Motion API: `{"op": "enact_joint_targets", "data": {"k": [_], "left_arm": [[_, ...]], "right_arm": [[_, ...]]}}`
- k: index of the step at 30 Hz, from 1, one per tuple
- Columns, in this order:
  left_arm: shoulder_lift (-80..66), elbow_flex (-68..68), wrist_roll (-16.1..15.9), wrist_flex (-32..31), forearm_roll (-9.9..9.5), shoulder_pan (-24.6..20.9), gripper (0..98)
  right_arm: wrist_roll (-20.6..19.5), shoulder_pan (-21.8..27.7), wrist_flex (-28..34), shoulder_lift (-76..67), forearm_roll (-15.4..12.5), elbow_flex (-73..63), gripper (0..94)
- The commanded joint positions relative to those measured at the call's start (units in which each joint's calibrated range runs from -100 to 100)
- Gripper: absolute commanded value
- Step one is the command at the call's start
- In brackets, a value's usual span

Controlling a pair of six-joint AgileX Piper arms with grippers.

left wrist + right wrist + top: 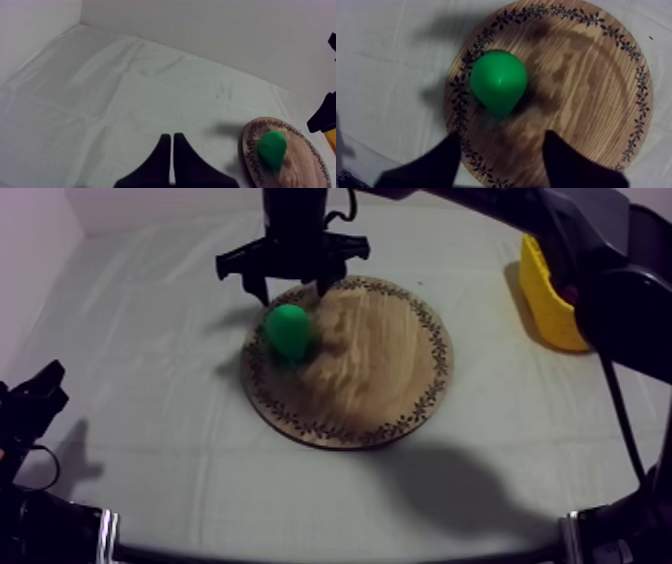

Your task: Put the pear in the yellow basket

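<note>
The pear [287, 330] is found on the wooden board [385, 388], beneath the spread-fingered right gripper [290, 290]. The contents of the yellow basket [548, 303], set to the board's right, cannot be told. The left gripper [172, 137] is closed on nothing.

— Entry one: what is listed as the support?
— A table [140, 398], covered by a grey-white cloth; slight creases are noted in the cloth.
— And what is entered as lying directly on it?
— Two items. A round wooden board [390, 378] with a patterned rim is recorded near the middle. A yellow basket [548, 308] is recorded at the right side, apart from the board.
</note>
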Motion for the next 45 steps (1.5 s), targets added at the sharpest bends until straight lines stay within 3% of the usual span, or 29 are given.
{"op": "enact_joint_targets", "data": {"k": [1, 6, 28, 45], "left_arm": [[0.0, 0.0, 0.0, -0.01, -0.02, 0.01, 0.1], [0.0, 0.0, 0.0, -0.01, -0.02, 0.01, 0.1], [0.0, 0.0, 0.0, -0.01, -0.02, 0.01, 0.1], [0.0, 0.0, 0.0, -0.01, -0.02, 0.01, 0.1]], "right_arm": [[-0.43, 0.15, -0.03, 0.3, -0.25, -0.46, 68.6], [-1.5, 0.66, -0.06, 1.51, -0.81, -1.57, 75.2], [-3.18, 1.7, -0.25, 12.35, -2.97, -9.6, 76.6], [-1.75, 1.72, -0.85, 20.77, -3.38, -15.44, 65.5]]}}
